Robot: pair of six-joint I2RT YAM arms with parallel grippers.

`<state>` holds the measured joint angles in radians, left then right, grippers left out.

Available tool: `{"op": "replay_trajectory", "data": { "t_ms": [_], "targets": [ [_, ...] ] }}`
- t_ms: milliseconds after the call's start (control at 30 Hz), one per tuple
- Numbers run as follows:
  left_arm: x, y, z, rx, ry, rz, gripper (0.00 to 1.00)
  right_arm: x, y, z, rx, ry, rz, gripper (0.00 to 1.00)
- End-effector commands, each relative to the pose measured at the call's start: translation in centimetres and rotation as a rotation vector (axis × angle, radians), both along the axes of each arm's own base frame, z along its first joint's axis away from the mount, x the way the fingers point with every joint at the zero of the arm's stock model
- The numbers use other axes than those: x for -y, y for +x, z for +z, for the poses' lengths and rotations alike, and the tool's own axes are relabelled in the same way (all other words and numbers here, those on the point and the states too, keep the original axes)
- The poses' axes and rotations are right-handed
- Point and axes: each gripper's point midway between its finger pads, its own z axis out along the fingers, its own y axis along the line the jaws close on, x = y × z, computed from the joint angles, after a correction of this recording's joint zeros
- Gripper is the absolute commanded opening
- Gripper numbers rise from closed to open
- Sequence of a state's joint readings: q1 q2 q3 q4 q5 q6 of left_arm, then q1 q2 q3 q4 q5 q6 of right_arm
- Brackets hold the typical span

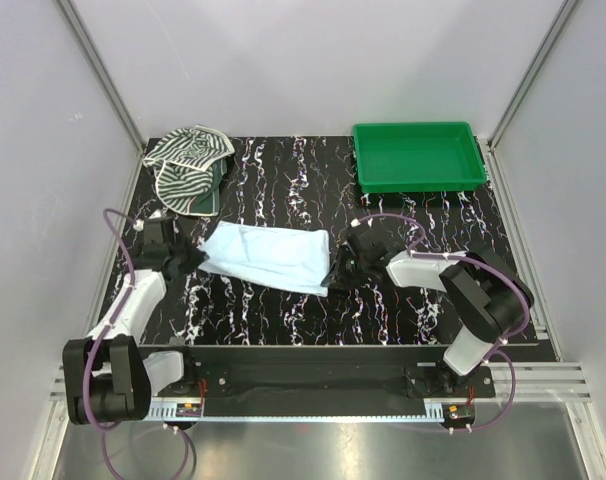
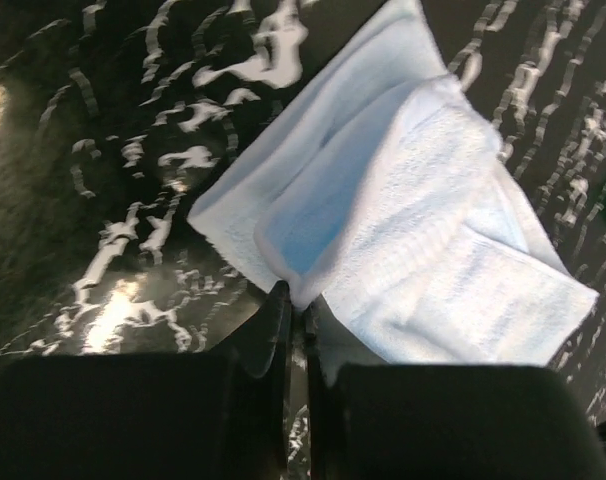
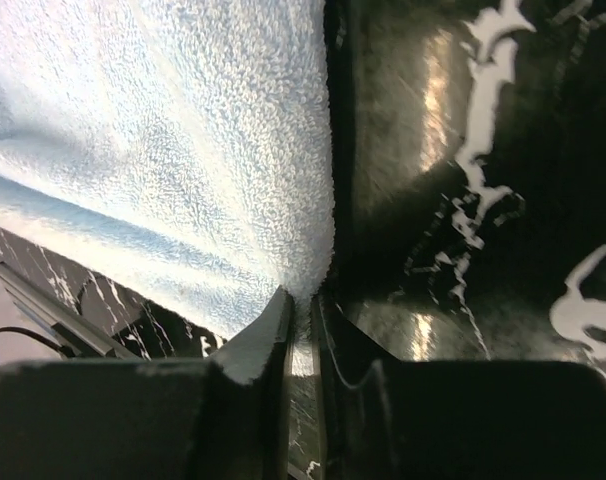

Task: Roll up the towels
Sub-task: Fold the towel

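1. Towels lie apart in the top view: the pale blue towel (image 1: 268, 257) is spread mid-table between both arms, and the zebra-striped towel (image 1: 190, 168) sits crumpled at the far left corner, well apart from the green tray (image 1: 418, 157). The left gripper (image 1: 188, 258) meets the blue towel's left end, the right gripper (image 1: 333, 273) its right end.
2. Left wrist: the left gripper (image 2: 295, 300) has its fingers drawn together, pinching a folded corner of the pale blue towel (image 2: 413, 230), which lies on the black marbled table (image 2: 73, 150).
3. Right wrist: the right gripper (image 3: 301, 300) is likewise clamped on the pale blue towel (image 3: 163, 150) at its edge. Nothing looks rolled yet, so the step is probably squaring up this cloth. The next move calls for both arms working together, keeping the towel taut and turning one end over evenly.
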<state>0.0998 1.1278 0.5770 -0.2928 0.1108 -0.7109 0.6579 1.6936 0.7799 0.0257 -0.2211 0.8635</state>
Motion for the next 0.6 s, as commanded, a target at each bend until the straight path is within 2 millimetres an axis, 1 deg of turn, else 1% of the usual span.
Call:
{"op": "replay_trajectory", "data": {
  "t_ms": [0,33,67,133,167,200,233,267,300,367,400,433,467,500,533,567],
  "targets": [
    [0.2,3.5,5.1,0.132,0.095,-0.054,0.05,2.9,-0.7,-1.0,-0.003,-0.087,-0.048,0.15],
    [0.5,3.9,5.0,0.118,0.099,-0.068,0.04,3.2,-1.1,-1.3,-0.014,-0.091,-0.050,0.15],
    [1.3,4.8,6.6,0.153,0.099,-0.088,0.03,3.2,-1.2,-1.3,-0.013,-0.086,-0.048,0.15],
    [2.8,6.0,7.7,0.175,0.094,-0.127,0.01,3.2,-1.3,-1.3,-0.015,-0.084,-0.049,0.15],
    [4.4,6.5,8.5,0.197,0.089,-0.173,0.00,3.2,-1.3,-1.2,-0.015,-0.083,-0.052,0.15],
    [5.5,7.9,10.9,0.258,0.083,-0.200,0.00,3.2,-1.2,-1.1,-0.014,-0.080,-0.055,0.15],
    [6.6,8.4,11.8,0.283,0.087,-0.244,0.00,3.1,-1.2,-1.0,-0.015,-0.077,-0.058,0.15],
    [8.5,9.1,12.3,0.303,0.084,-0.303,0.00,3.3,-1.2,-1.1,-0.016,-0.084,-0.065,0.14],
    [10.2,9.4,14.0,0.353,0.055,-0.379,0.00,3.3,-1.2,-1.0,-0.016,-0.086,-0.071,0.14],
    [12.6,10.2,18.4,0.518,0.062,-0.489,0.00,3.5,-1.1,-0.9,-0.015,-0.090,-0.087,0.13],
    [13.3,9.7,19.5,0.568,0.053,-0.532,0.00,3.5,-1.1,-0.8,-0.016,-0.088,-0.091,0.13],
    [13.1,9.3,19.3,0.581,0.061,-0.531,0.00,3.5,-1.1,-0.8,-0.015,-0.086,-0.094,0.14],
    [12.4,9.4,19.7,0.608,0.079,-0.498,0.00,3.6,-1.0,-0.6,-0.010,-0.086,-0.099,0.15],
    [11.1,9.0,20.6,0.640,0.107,-0.441,0.00,3.6,-1.0,-0.5,-0.008,-0.084,-0.101,0.17],
    [10.1,8.5,18.4,0.597,0.099,-0.408,0.00,3.5,-0.9,-0.4,-0.009,-0.084,-0.102,0.18],
    [8.2,8.8,18.0,0.602,0.094,-0.349,0.00,3.6,-0.9,-0.4,-0.006,-0.085,-0.104,0.19]
  ]
}}
